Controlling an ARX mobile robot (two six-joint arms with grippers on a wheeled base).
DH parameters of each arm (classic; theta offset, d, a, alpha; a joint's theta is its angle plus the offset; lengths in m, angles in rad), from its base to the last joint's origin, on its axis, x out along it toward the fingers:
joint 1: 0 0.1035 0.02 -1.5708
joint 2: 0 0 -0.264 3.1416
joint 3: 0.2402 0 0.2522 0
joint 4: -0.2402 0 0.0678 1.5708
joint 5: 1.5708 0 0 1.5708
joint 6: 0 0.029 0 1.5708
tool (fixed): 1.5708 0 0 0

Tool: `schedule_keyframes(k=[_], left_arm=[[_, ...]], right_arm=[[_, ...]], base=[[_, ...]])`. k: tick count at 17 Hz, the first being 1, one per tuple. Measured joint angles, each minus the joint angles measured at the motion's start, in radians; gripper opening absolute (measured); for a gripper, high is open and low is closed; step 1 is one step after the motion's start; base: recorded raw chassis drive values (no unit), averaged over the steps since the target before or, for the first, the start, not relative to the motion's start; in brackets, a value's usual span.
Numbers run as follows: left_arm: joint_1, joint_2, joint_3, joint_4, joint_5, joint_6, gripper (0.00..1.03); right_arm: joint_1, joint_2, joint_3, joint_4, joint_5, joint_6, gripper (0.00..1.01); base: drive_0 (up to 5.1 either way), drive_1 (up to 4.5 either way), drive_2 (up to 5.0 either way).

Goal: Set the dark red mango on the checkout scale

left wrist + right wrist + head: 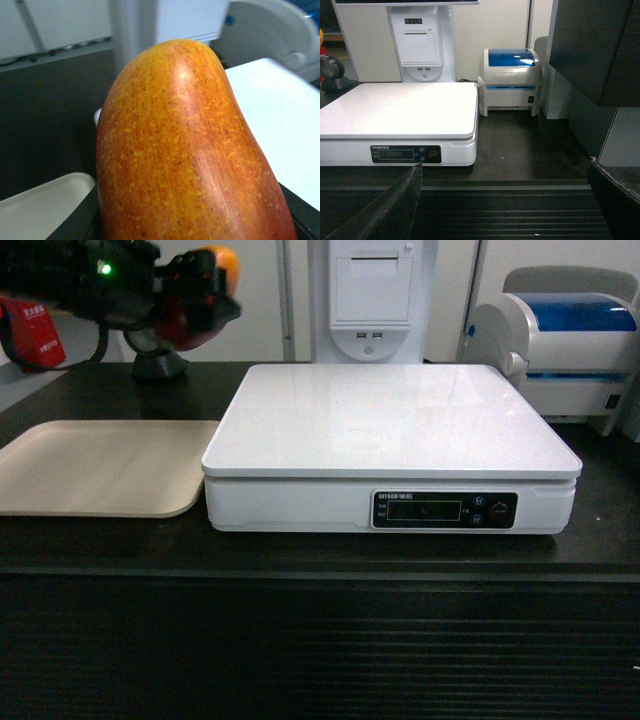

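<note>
While L gripper (pixel 195 295) clamps dark red mango (pixel 185 150), fruit hangs left of scale (pixel 390 420).

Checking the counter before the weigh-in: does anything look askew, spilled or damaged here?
Nothing stands out. The scale sits flat and square on the checkout, its platform bare, with the beige tray level beside it. The left gripper holds the dark red mango up left of the scale.

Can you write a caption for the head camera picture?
Left gripper carries the dark red mango toward the bare white scale.
</note>
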Motion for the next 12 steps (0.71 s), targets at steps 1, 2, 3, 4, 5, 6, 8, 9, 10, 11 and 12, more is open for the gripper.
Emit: schedule_keyframes(k=[1, 2, 3, 4, 5, 6, 8, 9, 10, 11, 12], left_arm=[[-0.039, -0.039, -0.041, 0.013, 0.028, -0.006, 0.62], [-0.079, -0.058, -0.072, 0.018, 0.049, -0.010, 0.62], [-0.114, -0.061, -0.085, 0.018, 0.050, -0.012, 0.62], [-0.138, -0.061, -0.087, 0.011, 0.052, -0.015, 0.62], [-0.166, -0.061, -0.087, 0.002, 0.048, -0.021, 0.62], [-0.192, -0.053, -0.074, -0.005, 0.045, -0.036, 0.62], [-0.231, -0.010, -0.014, -0.040, 0.025, -0.074, 0.62], [-0.248, 0.028, 0.027, -0.070, 0.005, -0.103, 0.62], [-0.261, 0.074, 0.073, -0.110, -0.015, -0.137, 0.62], [-0.269, 0.117, 0.118, -0.139, -0.031, -0.169, 0.62], [-0.276, 0.168, 0.180, -0.182, -0.065, -0.200, 0.62]], right_arm=[[0.000, 0.000, 0.000, 0.000, 0.000, 0.000, 0.98], [0.000, 0.000, 0.000, 0.000, 0.000, 0.000, 0.98], [0.000, 0.000, 0.000, 0.000, 0.000, 0.000, 0.98], [0.000, 0.000, 0.000, 0.000, 0.000, 0.000, 0.98], [0.000, 0.000, 0.000, 0.000, 0.000, 0.000, 0.98], [0.000, 0.000, 0.000, 0.000, 0.000, 0.000, 0.98], [0.000, 0.000, 0.000, 0.000, 0.000, 0.000, 0.98], [0.000, 0.000, 0.000, 0.000, 0.000, 0.000, 0.98], [0.000, 0.000, 0.000, 0.000, 0.000, 0.000, 0.98], [0.000, 0.000, 0.000, 0.000, 0.000, 0.000, 0.98], [0.000, 0.000, 0.000, 0.000, 0.000, 0.000, 0.98]], base=[[0.0, 0.00, 0.0], [0.0, 0.00, 0.0], [0.0, 0.00, 0.0], [0.0, 0.00, 0.0], [0.0, 0.00, 0.0], [0.0, 0.00, 0.0], [0.0, 0.00, 0.0], [0.0, 0.00, 0.0], [0.0, 0.00, 0.0], [0.0, 0.00, 0.0], [0.0, 0.00, 0.0]])
